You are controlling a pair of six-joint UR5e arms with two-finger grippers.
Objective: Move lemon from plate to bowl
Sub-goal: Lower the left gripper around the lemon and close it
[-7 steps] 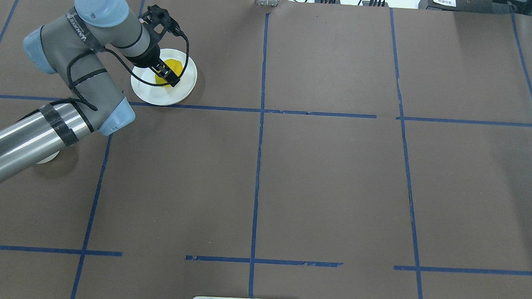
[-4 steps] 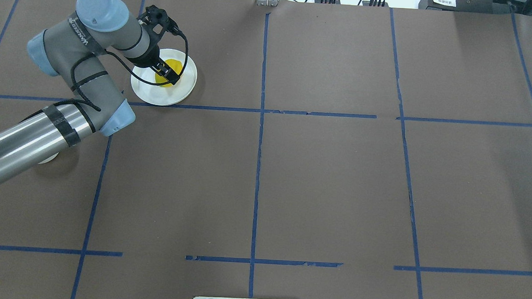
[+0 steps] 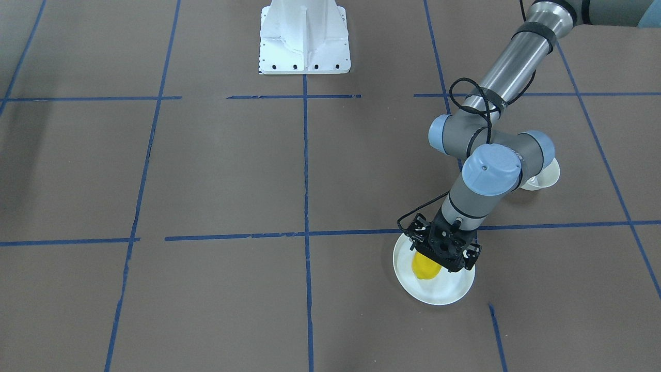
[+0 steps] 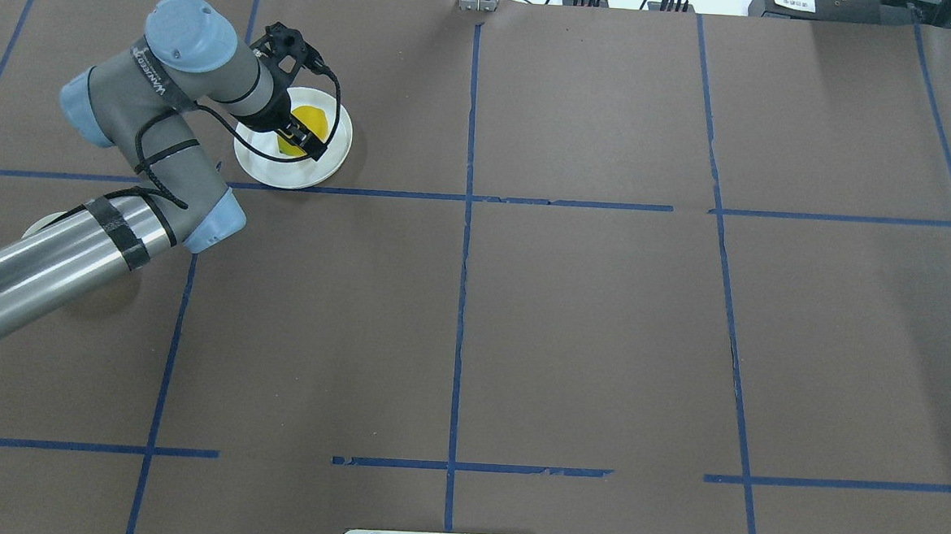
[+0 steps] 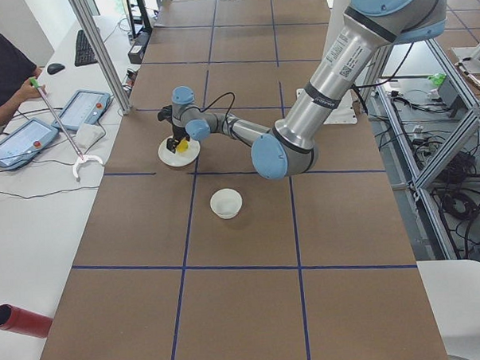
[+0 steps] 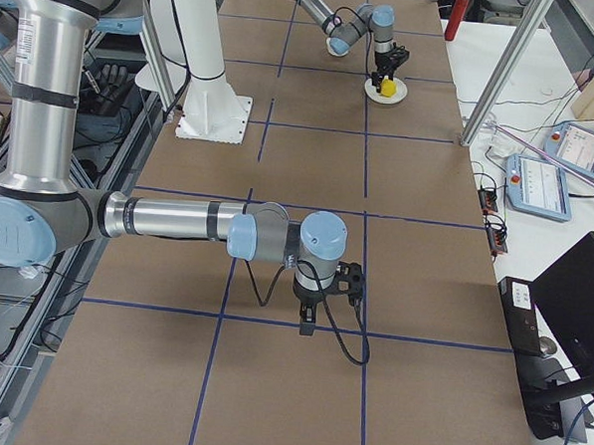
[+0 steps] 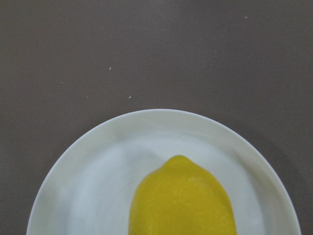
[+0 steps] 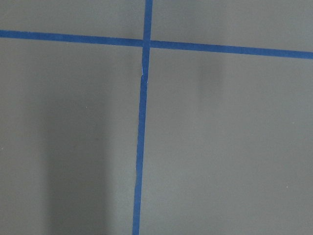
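The yellow lemon (image 4: 309, 118) is over the flat white plate (image 4: 285, 177) at the far left of the table. My left gripper (image 4: 302, 134) points down onto it, with its black fingers open on either side of the lemon. In the front view the lemon (image 3: 424, 267) shows under the gripper (image 3: 438, 259), above the plate (image 3: 440, 295). The left wrist view shows the lemon (image 7: 182, 200) close up over the plate (image 7: 88, 186). The small deep bowl (image 5: 226, 203) stands nearer the robot, half hidden by my left arm in the overhead view (image 4: 38, 224). My right gripper (image 6: 307, 323) hangs low over bare table; I cannot tell whether it is open or shut.
The table is covered in brown paper with a grid of blue tape lines (image 4: 466, 218). The white robot base (image 3: 304, 39) stands at the near edge. An operator sits at a side desk with tablets (image 5: 31, 133) beyond the far table edge.
My left arm has come down a little while the gripper stayed at the lemon. More of the bowl's rim now shows from behind the arm.
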